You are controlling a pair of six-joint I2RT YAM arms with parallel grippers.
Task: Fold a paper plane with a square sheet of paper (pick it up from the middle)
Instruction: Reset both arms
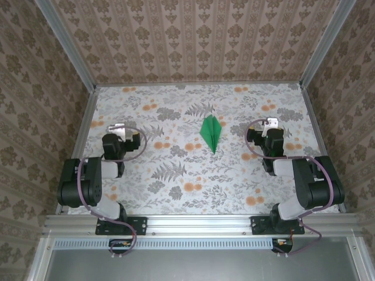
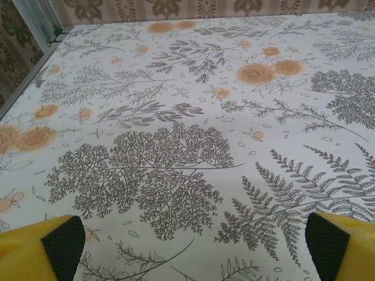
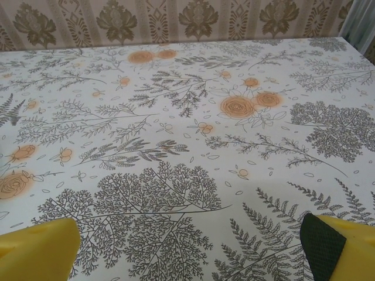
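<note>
In the top external view, the paper plane (image 1: 211,133) lies flat on the flower-patterned table (image 1: 176,181), about midway between the two arms and a little beyond them. It is a narrow, bright green dart with a crease down its length. The pointed nose aims toward the near edge and the wider tail toward the far wall. No flat square of paper remains, so the folding looks done. The plane is small in this view, so how crisp or even the folds are cannot be judged. The left gripper (image 1: 119,127) sits well to the left of the plane and the right gripper (image 1: 270,123) well to its right. Both arms are tucked close to their bases, and neither touches the paper.

In the left wrist view, the two yellow fingers stand at the bottom corners with their dark pads (image 2: 61,246) facing each other across a wide gap. The claw is fully spread and holds nothing. Between and beyond the fingers there is bare tablecloth with grey ferns and orange blossoms.

In the right wrist view, a yellow finger (image 3: 35,249) sits at the bottom left and its dark-padded partner at the bottom right, again far apart with nothing between them. This claw is also wide open and empty, over printed cloth that runs to the wallpapered back wall (image 3: 176,20).

As a judgement, the task appears complete or nearly so. The plane is released and resting, and little seems left beyond leaving it there.
</note>
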